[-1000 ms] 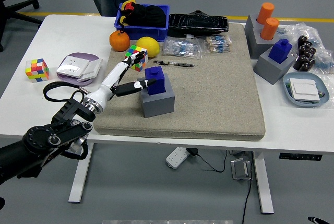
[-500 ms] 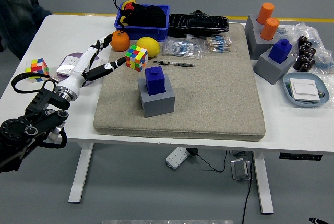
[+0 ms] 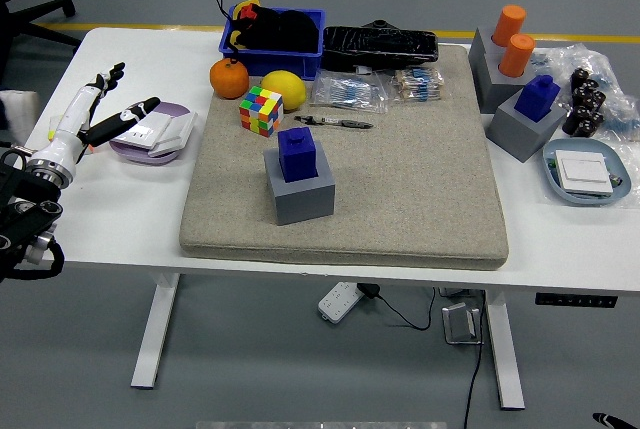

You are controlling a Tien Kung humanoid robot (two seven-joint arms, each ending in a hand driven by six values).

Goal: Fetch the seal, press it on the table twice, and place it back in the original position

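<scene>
I see the blue seal [image 3: 297,152] seated upright in its grey holder [image 3: 301,194] on the mat, so I judge it returned. My left hand [image 3: 95,109] hovers well left of the holder, fingers spread, empty.

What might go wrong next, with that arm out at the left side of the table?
The left hand hangs open above the purple dish, so a sideways swing might knock it. The blue seal sits in its grey holder close to the colourful cube and the pen; a reach for it might bump them.
</scene>
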